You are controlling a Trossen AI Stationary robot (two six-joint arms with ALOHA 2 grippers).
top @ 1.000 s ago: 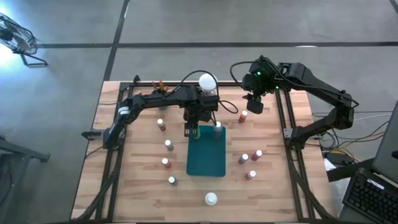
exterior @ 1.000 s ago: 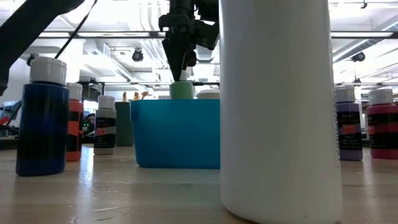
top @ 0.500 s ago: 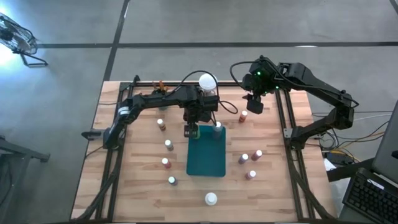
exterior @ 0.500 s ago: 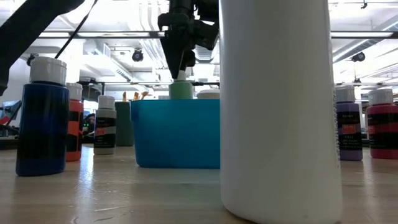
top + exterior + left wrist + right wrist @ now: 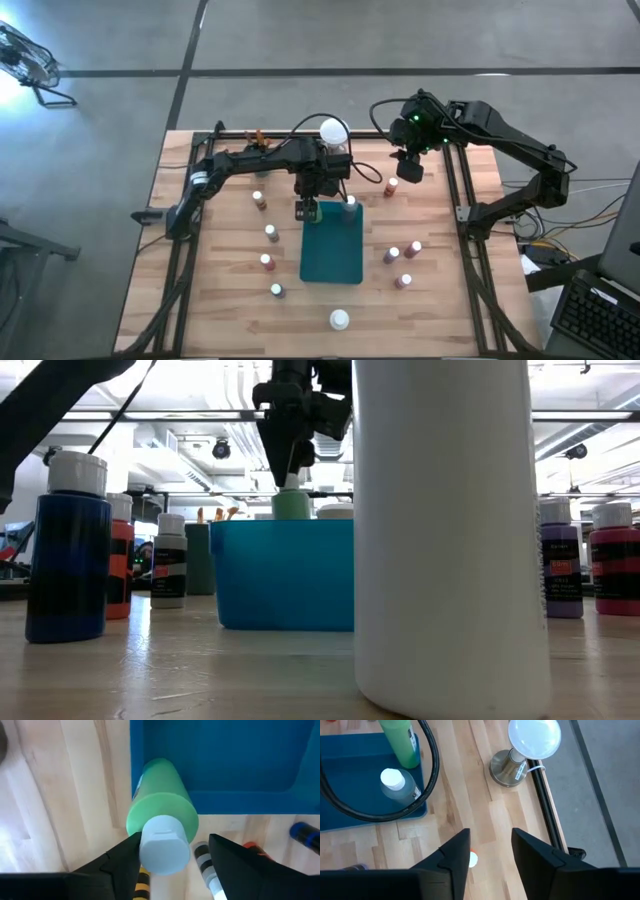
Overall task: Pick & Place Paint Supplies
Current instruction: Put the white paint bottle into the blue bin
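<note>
Teal tray sits mid-worktop, long axis running from the far edge toward the near edge. Two bottles stand in its far end: a green bottle in one far corner, white cap up, and a grey bottle in the other far corner.

Left gripper hangs directly over the green bottle's cap, fingers spread open on either side of it, not touching; the bottle stands on its own in the tray.

Right gripper hovers above the far right part of the worktop, fingers parted with nothing between them. A small white-capped bottle stands right below it on the wood.

Loose small bottles ring the tray on both sides, three on the right close together; a white bottle stands near the near edge.

Labels are visible on the bottles in the low view, but none can be read.

Lamp ball on a metal base stands at the far edge.
</note>
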